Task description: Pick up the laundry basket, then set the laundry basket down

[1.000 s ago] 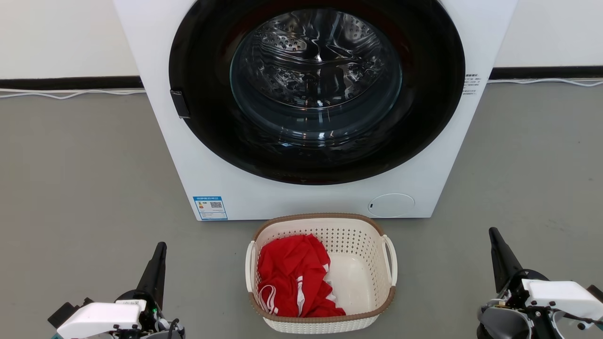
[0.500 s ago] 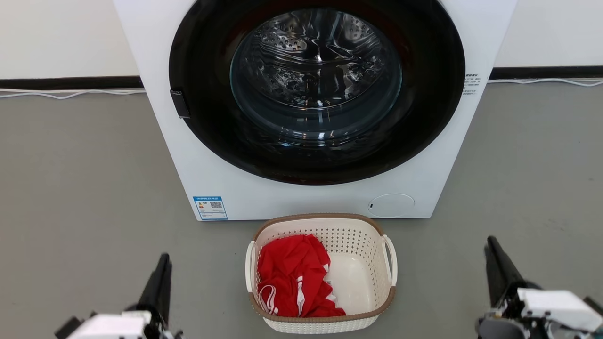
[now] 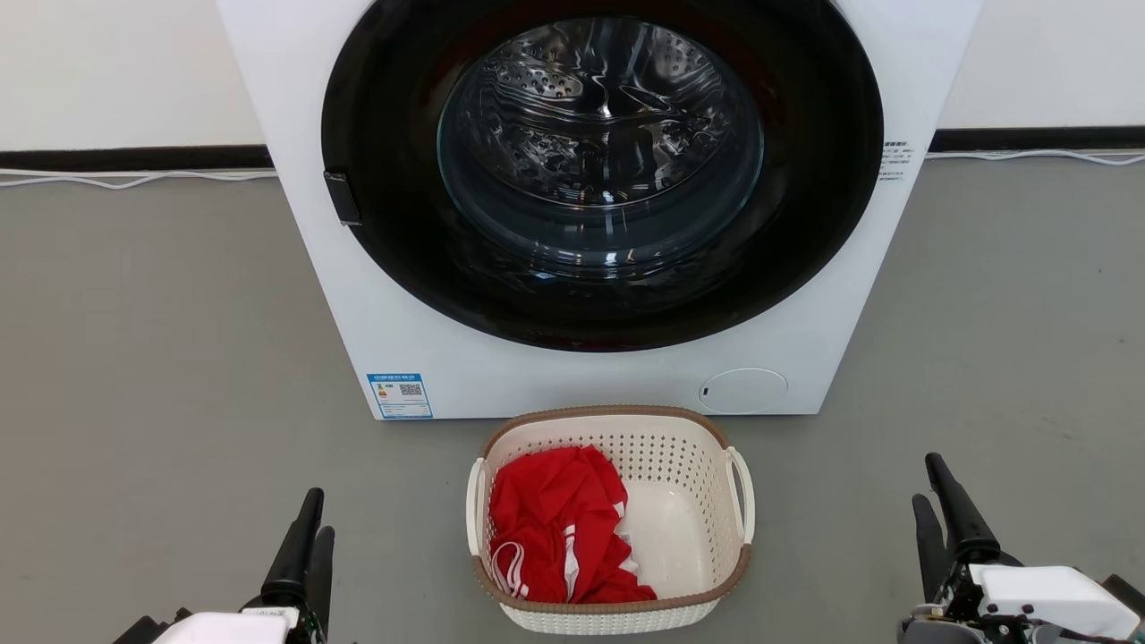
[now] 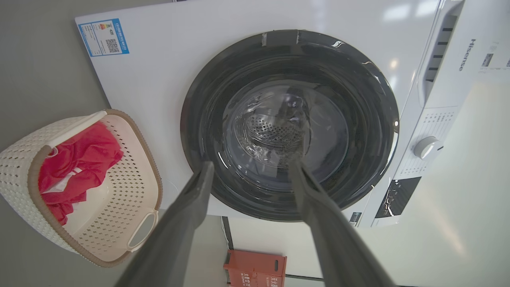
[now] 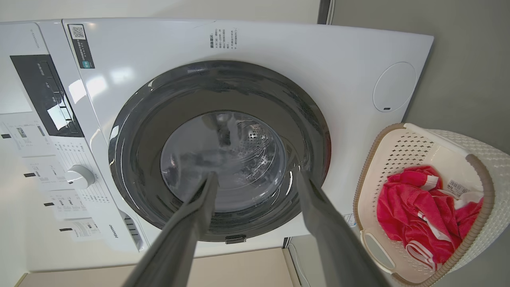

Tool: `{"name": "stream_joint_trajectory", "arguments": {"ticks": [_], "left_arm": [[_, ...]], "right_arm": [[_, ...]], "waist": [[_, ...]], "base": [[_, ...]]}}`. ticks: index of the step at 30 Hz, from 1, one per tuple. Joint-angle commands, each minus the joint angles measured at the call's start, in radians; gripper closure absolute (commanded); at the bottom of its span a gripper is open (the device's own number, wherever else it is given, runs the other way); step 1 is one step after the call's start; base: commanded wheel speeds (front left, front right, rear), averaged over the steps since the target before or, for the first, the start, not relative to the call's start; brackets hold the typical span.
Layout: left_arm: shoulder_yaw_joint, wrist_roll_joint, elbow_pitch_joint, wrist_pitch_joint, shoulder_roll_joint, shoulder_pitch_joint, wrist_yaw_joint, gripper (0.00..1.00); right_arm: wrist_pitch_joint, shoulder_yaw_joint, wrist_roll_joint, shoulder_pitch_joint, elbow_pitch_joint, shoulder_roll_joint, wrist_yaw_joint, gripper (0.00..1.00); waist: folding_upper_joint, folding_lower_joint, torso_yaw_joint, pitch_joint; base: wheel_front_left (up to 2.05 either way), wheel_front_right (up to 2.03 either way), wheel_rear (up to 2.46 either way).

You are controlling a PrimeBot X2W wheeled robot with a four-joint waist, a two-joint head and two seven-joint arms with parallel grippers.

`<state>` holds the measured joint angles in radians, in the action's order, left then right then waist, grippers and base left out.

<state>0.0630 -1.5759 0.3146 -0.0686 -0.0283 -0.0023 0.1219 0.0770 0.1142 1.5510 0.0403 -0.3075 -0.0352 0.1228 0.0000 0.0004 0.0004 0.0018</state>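
Cream laundry basket (image 3: pixel 666 461) just before washing machine (image 3: pixel 501 376), red garment (image 3: pixel 559 523) inside, left gripper (image 4: pixel 251 164) and right gripper (image 5: pixel 257 175) spread wide, empty

Washing machine (image 3: pixel 537 380) top cut off by head view's upper edge. Blue label (image 3: pixel 399 395) print too small to read. Red garment (image 3: pixel 555 528) hides part of laundry basket (image 3: pixel 617 413) bottom. Left gripper (image 3: pixel 319 512), right gripper (image 3: pixel 927 478): bodies cropped at lower edge.

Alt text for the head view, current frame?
A cream laundry basket holding a red garment sits on the grey floor before a white washing machine. The left pincer and right pincer, both open, flank it without touching.
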Motion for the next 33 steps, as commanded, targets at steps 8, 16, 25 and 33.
{"name": "stream_joint_trajectory", "arguments": {"ticks": [8, 16, 25, 33], "left_arm": [[-0.004, 0.088, -0.041, 0.026, -0.008, -0.022, -0.011, 0.00], [-0.015, 0.224, -0.051, 0.053, -0.009, -0.019, -0.030, 0.00], [-0.022, 0.395, -0.050, 0.079, -0.011, -0.019, -0.037, 0.00], [-0.017, 0.504, -0.054, 0.103, -0.011, -0.014, -0.041, 0.00]], "right_arm": [[-0.035, -0.012, -0.144, 0.017, 0.048, -0.008, 0.002, 0.00], [-0.061, -0.027, -0.326, 0.012, 0.071, -0.009, 0.002, 0.00], [-0.088, -0.042, -0.493, 0.009, 0.081, -0.009, 0.003, 0.00], [-0.111, -0.051, -0.619, 0.006, 0.077, -0.010, 0.003, 0.00]], "waist": [[0.0000, -0.0003, 0.001, -0.001], [0.0000, -0.0003, 0.003, -0.001], [0.0000, -0.0003, 0.003, -0.003], [0.0000, -0.0003, 0.003, -0.006]], "base": [[0.00, 0.00, 0.00], [0.00, 0.00, 0.00], [0.00, 0.00, 0.00], [0.00, 0.00, 0.00]]}}
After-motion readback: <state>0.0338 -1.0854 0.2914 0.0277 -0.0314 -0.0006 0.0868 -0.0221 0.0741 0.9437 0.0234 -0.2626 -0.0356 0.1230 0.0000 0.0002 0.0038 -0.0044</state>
